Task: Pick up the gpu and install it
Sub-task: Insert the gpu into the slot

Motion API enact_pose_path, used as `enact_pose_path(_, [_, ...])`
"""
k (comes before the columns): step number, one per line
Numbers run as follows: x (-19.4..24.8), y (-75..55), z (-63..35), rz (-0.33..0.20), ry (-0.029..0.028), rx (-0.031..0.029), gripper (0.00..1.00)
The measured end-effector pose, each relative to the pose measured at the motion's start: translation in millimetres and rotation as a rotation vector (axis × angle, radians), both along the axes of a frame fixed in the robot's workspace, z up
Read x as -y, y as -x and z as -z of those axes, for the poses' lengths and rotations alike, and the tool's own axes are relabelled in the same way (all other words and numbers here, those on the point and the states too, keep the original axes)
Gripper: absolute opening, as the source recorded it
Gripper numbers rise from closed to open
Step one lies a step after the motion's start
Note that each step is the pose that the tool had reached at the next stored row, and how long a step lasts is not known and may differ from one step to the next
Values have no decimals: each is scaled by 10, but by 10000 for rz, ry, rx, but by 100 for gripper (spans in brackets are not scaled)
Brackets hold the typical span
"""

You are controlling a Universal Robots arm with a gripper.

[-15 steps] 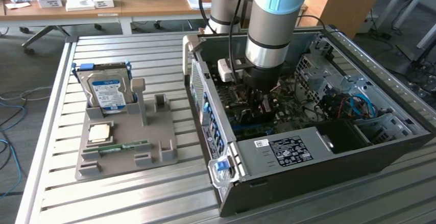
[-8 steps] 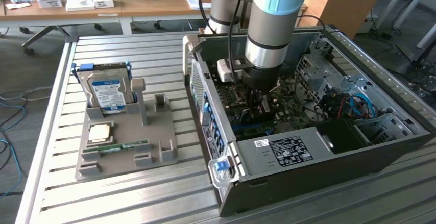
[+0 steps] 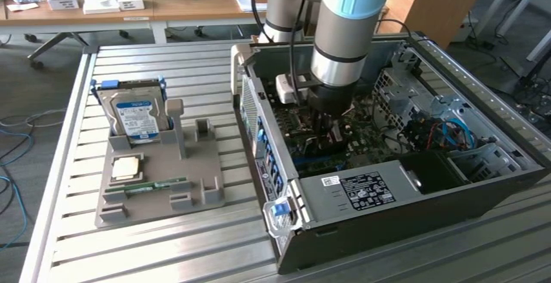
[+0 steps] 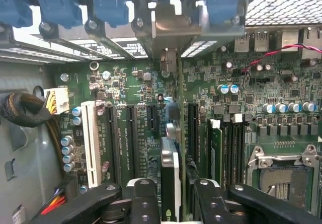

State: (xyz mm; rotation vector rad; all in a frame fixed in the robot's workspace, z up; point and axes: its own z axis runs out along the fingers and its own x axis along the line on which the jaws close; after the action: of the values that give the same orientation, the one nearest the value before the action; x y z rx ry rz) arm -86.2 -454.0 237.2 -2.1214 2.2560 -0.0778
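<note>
Now, where is the gripper (image 4: 174, 184)? —K.

Down inside the case (image 3: 388, 231), over the board (image 4: 126, 78). It straddles the gpu (image 4: 170, 166), which shows edge-on from the wrist. —M.

Clamped or let go? —K.

Cannot tell. The card sits right in the gripper's gap, but contact is not readable. —M.

Card position? —K.

Standing on edge, in line with a slot, between two other black slots. Its bracket (image 4: 168, 30) reaches the case's rear wall, below the blue latches (image 4: 108, 2). It looks at or near seated, though the depth is not confirmed. —M.

Why on edge? —K.

My reading is that the contact edge must face the slot and the bracket must meet the rear opening. The case lies on its side with the panel off, so the board faces up to the arm. —M.

Case contents? —K.

The board, a labelled supply box (image 3: 362, 189), blue cables (image 3: 448, 131) and a bare socket (image 4: 282, 173). —M.

And outside? —K.

A grey tray (image 3: 202, 193) on the table (image 3: 172, 257), at the exterior view's left, well apart from the case. It holds the drive (image 3: 138, 118) upright in a cradle, probably so that its flat sides stay free for a pinch from above. A chip (image 3: 126, 167) lies flat and a memory stick (image 3: 155, 186) stands on its long edge nearer the tray's front. —M.
</note>
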Motion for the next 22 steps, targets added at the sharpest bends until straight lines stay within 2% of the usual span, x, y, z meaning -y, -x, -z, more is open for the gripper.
enact_pose_path(3, [-2, -40, -11, 3, 9, -109, 34])
enact_pose_path(10, [-5, -50, -68, 20, 17, -297, 34])
enact_pose_path(12, [-5, -58, -88, 21, 16, -415, 34])
enact_pose_path(14, [-5, -70, -99, 22, 18, -605, 34])
enact_pose_path(15, [-4, -72, -100, 21, 19, -653, 34])
enact_pose_path(22, [-5, -76, -100, 20, 19, -654, 34])
